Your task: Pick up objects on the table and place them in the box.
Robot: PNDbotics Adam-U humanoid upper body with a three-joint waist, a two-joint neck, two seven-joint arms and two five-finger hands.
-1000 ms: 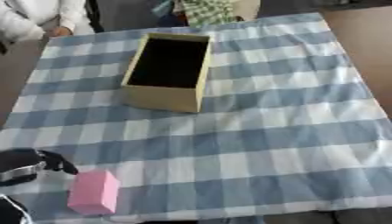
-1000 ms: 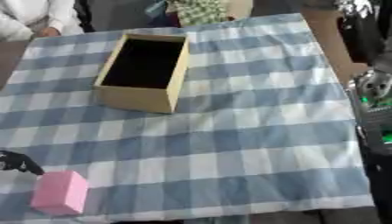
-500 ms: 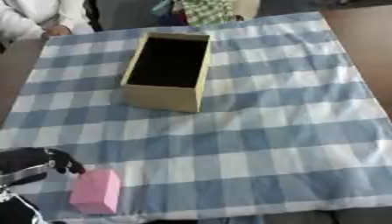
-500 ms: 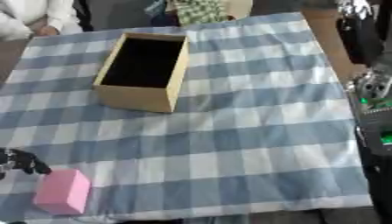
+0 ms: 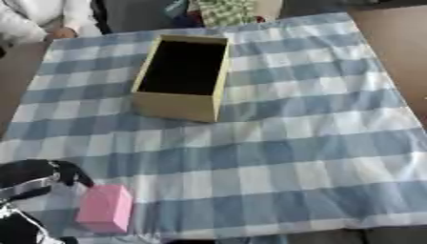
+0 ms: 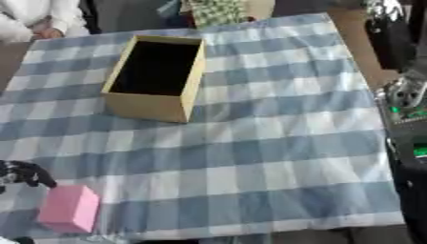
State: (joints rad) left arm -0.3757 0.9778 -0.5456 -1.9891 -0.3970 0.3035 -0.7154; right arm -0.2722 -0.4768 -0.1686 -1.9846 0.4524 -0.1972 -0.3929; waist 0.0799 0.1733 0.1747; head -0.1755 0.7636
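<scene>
An open tan box stands on the blue-and-white checked cloth that covers the table, toward the far edge and a little left of the middle, its long sides running away from the robot. Its inside is dark and nothing can be made out in it. The one thing to be picked up, a pink block, lies near the near left corner of the cloth, well apart from the box and close to the near edge. The left hand comes in over the left edge of the cloth, just beside the block on its far left side; it is black, with its fingers bent downward toward the cloth, and it holds nothing. Whether a fingertip touches the block's far corner cannot be told: in the right eye view a narrow strip of cloth seems to show between them. How far the fingers are curled cannot be told either, since the hand shows as one dark mass. Of the right arm only black and silver machinery with a green spot shows along the right edge in the right eye view, off the cloth; the right hand itself is not seen.
</scene>
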